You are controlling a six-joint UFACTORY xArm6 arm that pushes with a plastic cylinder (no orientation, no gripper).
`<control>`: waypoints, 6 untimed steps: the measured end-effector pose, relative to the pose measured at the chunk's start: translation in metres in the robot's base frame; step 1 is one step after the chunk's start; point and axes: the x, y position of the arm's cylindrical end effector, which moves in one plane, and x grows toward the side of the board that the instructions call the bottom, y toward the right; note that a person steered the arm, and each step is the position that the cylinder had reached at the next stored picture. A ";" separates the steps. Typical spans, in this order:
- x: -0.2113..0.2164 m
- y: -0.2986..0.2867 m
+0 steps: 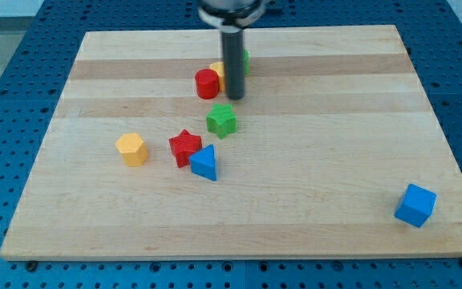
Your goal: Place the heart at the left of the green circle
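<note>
My tip (236,98) rests on the board in the upper middle of the view. A yellow block (216,71), probably the heart, is partly hidden just left of the rod. A green block (245,59), probably the green circle, peeks out behind the rod on its right, mostly hidden. A red circle (207,83) sits directly left of the tip, touching the yellow block. The tip is just below the yellow and green blocks. A green star (221,120) lies just below the tip.
A red star (185,146) and a blue triangle (204,164) touch at centre left. A yellow hexagon (132,149) lies further left. A blue cube (415,205) sits near the lower right of the wooden board (335,160).
</note>
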 end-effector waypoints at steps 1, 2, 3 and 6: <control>-0.003 0.004; -0.003 0.004; -0.003 -0.019; -0.043 -0.077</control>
